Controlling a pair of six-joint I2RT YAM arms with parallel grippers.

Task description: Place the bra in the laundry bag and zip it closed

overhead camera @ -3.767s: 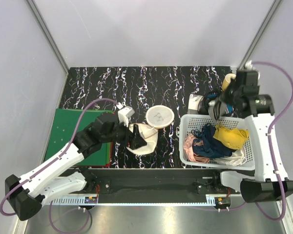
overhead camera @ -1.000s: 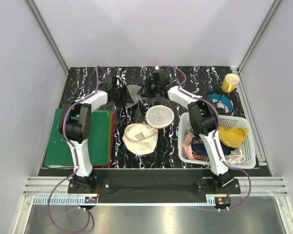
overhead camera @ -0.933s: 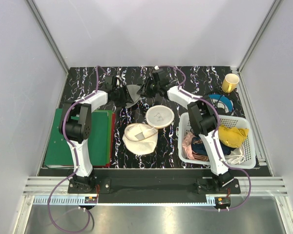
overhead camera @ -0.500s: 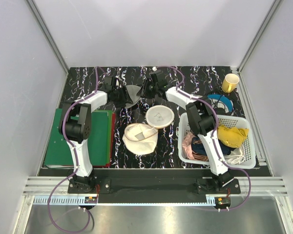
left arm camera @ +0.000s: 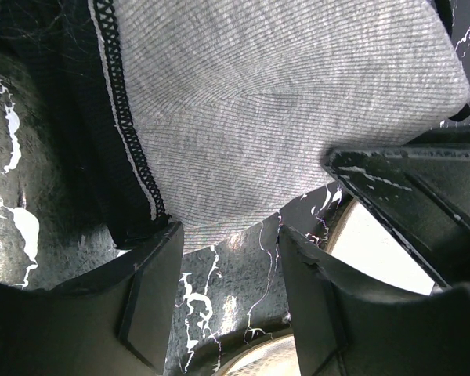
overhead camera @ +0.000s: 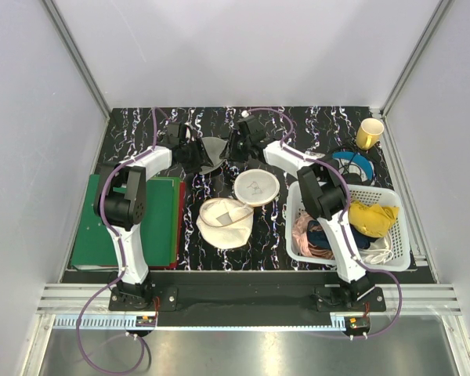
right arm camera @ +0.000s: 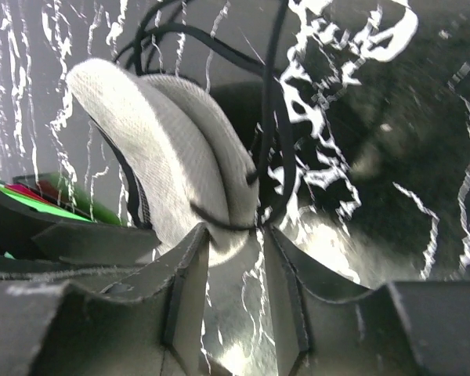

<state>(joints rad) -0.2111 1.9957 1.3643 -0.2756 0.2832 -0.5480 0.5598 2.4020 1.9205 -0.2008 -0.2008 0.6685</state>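
The grey bra [overhead camera: 211, 149] with black trim lies folded at the far side of the marbled table. My left gripper [overhead camera: 191, 149] is at its left and my right gripper [overhead camera: 236, 146] at its right. In the left wrist view a grey cup [left arm camera: 282, 117] fills the top, and my open left gripper [left arm camera: 227, 251] has bare table in its gap. In the right wrist view the stacked cups [right arm camera: 164, 157] and black straps [right arm camera: 274, 117] sit just past my open right gripper [right arm camera: 235, 235]. The laundry bag [overhead camera: 256, 187] lies open, its other half [overhead camera: 225, 222] nearer.
A white lattice basket [overhead camera: 376, 190] of clothes stands at the right. A yellow cup [overhead camera: 370, 133] and a blue tape roll [overhead camera: 352, 164] are behind it. A green mat [overhead camera: 94, 227] covers the left side.
Over the last second my right gripper has edged left toward the bra; the left has held still. Several seconds ago the left was at the bag and the right over the basket.
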